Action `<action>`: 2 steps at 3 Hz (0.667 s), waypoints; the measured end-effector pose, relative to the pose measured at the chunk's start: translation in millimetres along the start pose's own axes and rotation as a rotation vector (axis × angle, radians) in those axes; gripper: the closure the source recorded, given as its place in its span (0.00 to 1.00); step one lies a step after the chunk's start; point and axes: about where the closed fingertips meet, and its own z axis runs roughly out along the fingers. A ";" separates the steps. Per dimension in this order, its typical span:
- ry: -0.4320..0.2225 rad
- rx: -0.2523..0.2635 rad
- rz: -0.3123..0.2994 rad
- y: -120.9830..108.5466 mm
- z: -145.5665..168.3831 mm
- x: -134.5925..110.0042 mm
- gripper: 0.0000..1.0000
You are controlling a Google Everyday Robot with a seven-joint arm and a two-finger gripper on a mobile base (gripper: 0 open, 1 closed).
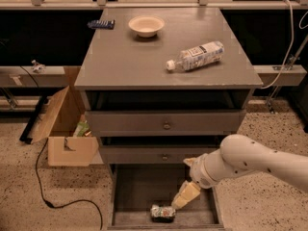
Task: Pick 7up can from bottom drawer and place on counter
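The 7up can (162,212) lies on its side on the floor of the open bottom drawer (132,189), near its front edge. My gripper (184,197) reaches down into the drawer from the right, its tip just above and to the right of the can. The counter (134,64) is the grey top of the cabinet above.
On the counter lie a clear plastic bottle (196,56) on its side, a beige bowl (146,26) and a dark remote (101,24). Two upper drawers (166,125) are shut. An open cardboard box (65,129) and a black cable (53,196) lie on the floor at left.
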 end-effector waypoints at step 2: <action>0.009 -0.014 0.006 -12.3 24.8 15.4 0.00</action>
